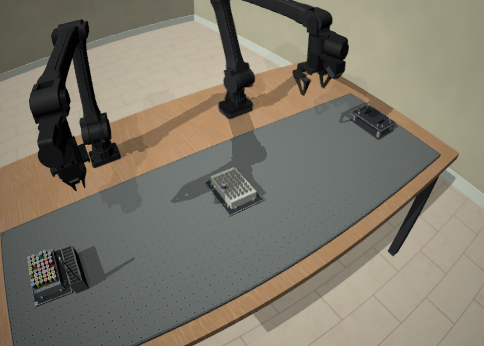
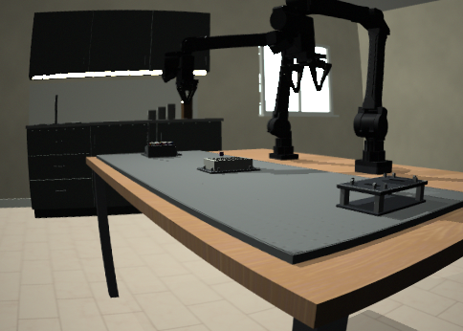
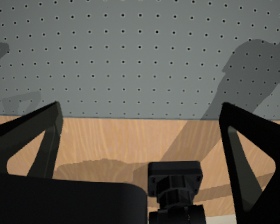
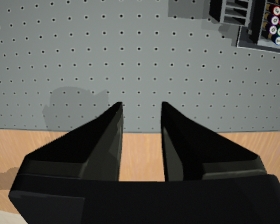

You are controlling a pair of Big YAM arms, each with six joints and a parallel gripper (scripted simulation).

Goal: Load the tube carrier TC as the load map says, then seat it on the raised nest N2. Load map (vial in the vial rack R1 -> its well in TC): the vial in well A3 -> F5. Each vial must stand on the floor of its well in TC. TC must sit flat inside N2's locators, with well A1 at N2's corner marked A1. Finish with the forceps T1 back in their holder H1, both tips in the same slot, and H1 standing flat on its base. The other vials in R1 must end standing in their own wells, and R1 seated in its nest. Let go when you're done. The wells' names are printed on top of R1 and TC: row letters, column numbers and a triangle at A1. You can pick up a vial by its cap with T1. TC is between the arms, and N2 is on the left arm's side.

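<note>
Top: the carrier TC (image 1: 244,199) (image 2: 234,165) lies mid-counter (image 1: 165,308) (image 2: 215,266), down-left of the wide-open, empty left gripper (image 1: 313,90) (image 2: 308,89) (image 3: 140,104); its long axis seems to slant down-right. The left arm's base is nearer.

Exterior: 1 dark cap (image 1: 223,186) (image 2: 221,153) tops TC; its well is unreadable.

Left wrist: TC is out of view.

Right wrist: the right gripper (image 1: 80,188) (image 2: 184,101) (image 4: 142,111) is slightly open, empty; R1 (image 1: 49,286) (image 2: 161,151) (image 4: 268,43) is cut off.
</note>
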